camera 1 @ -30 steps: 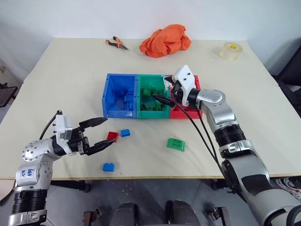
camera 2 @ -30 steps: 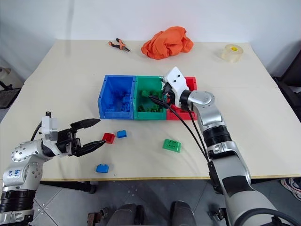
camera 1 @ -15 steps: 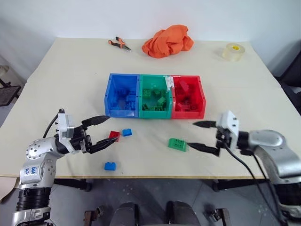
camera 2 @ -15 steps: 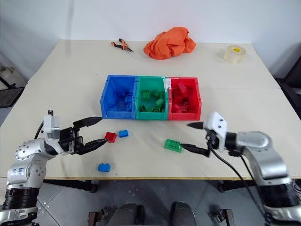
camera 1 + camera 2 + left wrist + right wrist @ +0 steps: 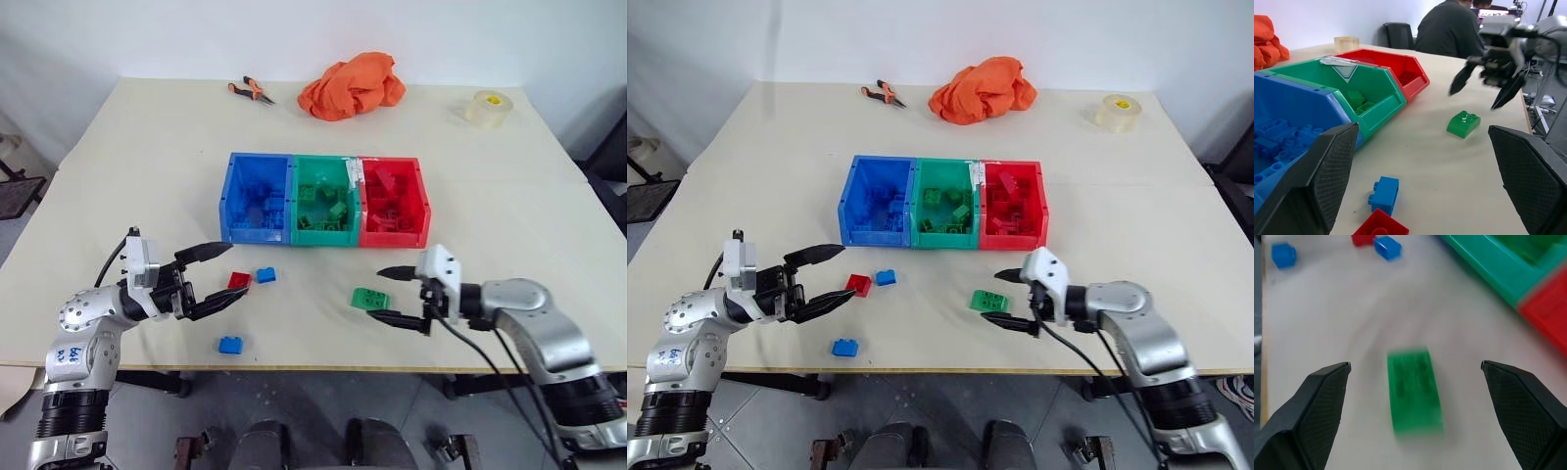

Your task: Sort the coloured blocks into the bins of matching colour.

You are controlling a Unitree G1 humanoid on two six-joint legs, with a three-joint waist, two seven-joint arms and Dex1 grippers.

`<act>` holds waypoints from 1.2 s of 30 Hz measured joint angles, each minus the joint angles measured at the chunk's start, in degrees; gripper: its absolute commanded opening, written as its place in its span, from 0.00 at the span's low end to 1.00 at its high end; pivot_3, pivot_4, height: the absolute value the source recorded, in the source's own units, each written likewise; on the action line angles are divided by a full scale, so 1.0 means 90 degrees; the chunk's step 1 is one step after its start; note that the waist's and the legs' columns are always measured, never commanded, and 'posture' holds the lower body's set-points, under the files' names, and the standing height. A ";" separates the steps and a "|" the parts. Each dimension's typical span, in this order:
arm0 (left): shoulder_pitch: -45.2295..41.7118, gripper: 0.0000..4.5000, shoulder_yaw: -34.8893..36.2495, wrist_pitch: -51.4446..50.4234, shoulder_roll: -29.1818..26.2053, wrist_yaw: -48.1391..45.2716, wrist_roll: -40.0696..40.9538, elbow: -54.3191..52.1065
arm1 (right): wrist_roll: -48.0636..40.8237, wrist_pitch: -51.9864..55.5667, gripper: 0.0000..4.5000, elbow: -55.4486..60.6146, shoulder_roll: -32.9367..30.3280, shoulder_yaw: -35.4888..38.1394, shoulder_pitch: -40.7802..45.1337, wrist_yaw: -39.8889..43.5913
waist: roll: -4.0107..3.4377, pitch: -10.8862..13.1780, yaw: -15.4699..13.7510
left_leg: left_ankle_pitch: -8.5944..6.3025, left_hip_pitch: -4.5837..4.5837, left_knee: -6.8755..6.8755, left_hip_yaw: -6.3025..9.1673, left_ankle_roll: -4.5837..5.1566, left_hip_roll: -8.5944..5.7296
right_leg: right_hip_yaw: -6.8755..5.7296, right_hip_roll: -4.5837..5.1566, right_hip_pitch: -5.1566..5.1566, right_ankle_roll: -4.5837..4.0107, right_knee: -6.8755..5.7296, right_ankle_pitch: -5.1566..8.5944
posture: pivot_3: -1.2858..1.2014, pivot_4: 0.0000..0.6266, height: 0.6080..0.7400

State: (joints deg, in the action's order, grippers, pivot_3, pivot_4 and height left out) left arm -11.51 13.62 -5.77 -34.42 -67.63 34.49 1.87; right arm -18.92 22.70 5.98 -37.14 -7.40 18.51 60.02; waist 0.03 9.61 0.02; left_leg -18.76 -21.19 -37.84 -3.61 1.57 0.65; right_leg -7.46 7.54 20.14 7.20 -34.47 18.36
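Three joined bins stand mid-table: blue [image 5: 253, 235], green [image 5: 323, 236] and red [image 5: 396, 239], each holding bricks of its own colour. On the table in front lie a red block [image 5: 238, 281], a blue block [image 5: 265, 275], another blue block [image 5: 230, 345] and a green block [image 5: 369, 298]. My left gripper [image 5: 233, 271] is open, low over the table, and its tips flank the red block [image 5: 1382, 224]. My right gripper [image 5: 377, 294] is open too, and the green block [image 5: 1415, 389] lies just ahead, between its spread fingers.
An orange cloth [image 5: 351, 83], pliers [image 5: 247, 91] and a clear tape roll [image 5: 488, 108] lie along the table's far side. The table's front edge runs just behind both grippers. A seated person [image 5: 1449, 29] is beyond the table in the left wrist view.
My right arm came away from over the green and red bins, back and down to the table front, and its open gripper has closed in on the green block. The left arm has not moved.
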 measured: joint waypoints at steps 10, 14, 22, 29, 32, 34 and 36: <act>0.0525 1.00 0.0236 -0.0051 -0.0007 0.0229 0.0036 -0.0447 | 0.0463 -0.0029 0.56 -0.0441 0.0072 -0.0401 0.0242 -0.0060 | -0.0001 0.0000 0.0011 | -0.0005 0.0001 -0.0007 0.0007 0.0003 0.0000 | 0.0001 0.0001 -0.0008 0.0000 0.0003 0.0000 | 0.52 0.24 1.00; 0.0626 1.00 0.0270 -0.0054 -0.0007 0.0285 0.0048 -0.0507 | 0.0238 0.0041 0.33 -0.0281 0.0072 -0.0225 0.0354 -0.0006 | -0.0003 0.0002 0.0010 | -0.0005 0.0001 -0.0007 0.0005 0.0003 0.0000 | 0.0001 0.0002 -0.0008 0.0000 0.0004 0.0000 | 0.52 0.24 1.00; 0.0632 1.00 0.0360 -0.0048 0.0026 0.0336 0.0099 -0.0593 | -0.0158 0.0285 0.33 -0.0531 0.0955 0.0206 0.2088 -0.0555 | -0.0006 0.0003 0.0095 | -0.0006 -0.0001 -0.0006 -0.0007 -0.0005 0.0007 | 0.0003 0.0000 0.0004 -0.0001 0.0002 0.0000 | 0.52 0.24 1.00; 0.0654 1.00 0.0375 0.0028 0.0070 0.0357 0.0108 -0.0618 | 0.0613 -0.0692 0.41 -0.3123 0.2162 -0.0030 0.4018 -0.1265 | 0.0001 -0.0001 0.0180 | -0.0007 0.0000 -0.0003 0.0011 -0.0006 0.0000 | 0.0000 0.0000 0.0030 -0.0002 -0.0069 0.0001 | 0.52 0.24 1.00; 0.0667 1.00 0.0377 0.0065 0.0076 0.0379 0.0108 -0.0628 | 0.1033 -0.1353 0.62 -0.4396 0.2468 -0.0122 0.4470 -0.1589 | 0.0000 0.0000 0.0180 | -0.0007 -0.0003 -0.0004 0.0013 -0.0006 -0.0002 | 0.0000 -0.0001 0.0030 -0.0002 -0.0068 0.0001 | 0.52 0.24 1.00; 0.0689 1.00 0.0383 0.0086 0.0077 0.0412 0.0108 -0.0631 | 0.1215 -0.1745 0.78 -0.4894 0.2520 -0.0126 0.4631 -0.1740 | -0.0001 0.0000 0.0181 | -0.0007 -0.0003 -0.0004 0.0015 -0.0006 -0.0002 | 0.0001 -0.0001 0.0030 -0.0002 -0.0069 0.0001 | 0.52 0.24 1.00; 0.0738 1.00 0.0385 0.0098 0.0078 0.0423 0.0109 -0.0637 | 0.1352 -0.2087 0.93 -0.5226 0.2538 -0.0107 0.4733 -0.1893 | -0.0002 0.0001 0.0197 | -0.0006 -0.0002 -0.0003 0.0012 -0.0006 0.0000 | 0.0002 -0.0003 0.0031 -0.0002 -0.0067 0.0001 | 0.52 0.24 1.00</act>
State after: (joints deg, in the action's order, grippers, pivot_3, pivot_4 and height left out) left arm -4.86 17.08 -4.89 -33.71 -63.83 35.46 -3.87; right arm -6.75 3.91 -41.06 -14.30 -8.36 61.11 42.98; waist 0.01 9.62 1.79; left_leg -18.81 -21.22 -37.87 -3.50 1.51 0.65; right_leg -7.45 7.51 20.42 7.18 -35.08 18.36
